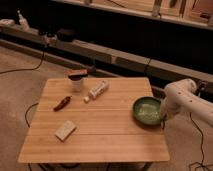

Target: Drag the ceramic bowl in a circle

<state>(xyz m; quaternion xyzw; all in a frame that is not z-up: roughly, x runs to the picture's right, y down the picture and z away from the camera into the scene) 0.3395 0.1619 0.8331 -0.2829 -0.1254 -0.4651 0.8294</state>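
Note:
The ceramic bowl (147, 111) is glossy green with a paler inside. It sits on the wooden table (105, 135) near its right edge, about halfway back. My white arm (181, 98) comes in from the right and bends down to the bowl's right rim. The gripper (162, 118) is at that rim, at the table's right edge, largely hidden behind the arm's wrist.
A small white cup with a brown lid (76, 80) stands at the back left. A white tube (98, 90) lies beside it. A red-brown object (62, 103) and a beige sponge (65, 130) lie at the left. Cables run on the floor.

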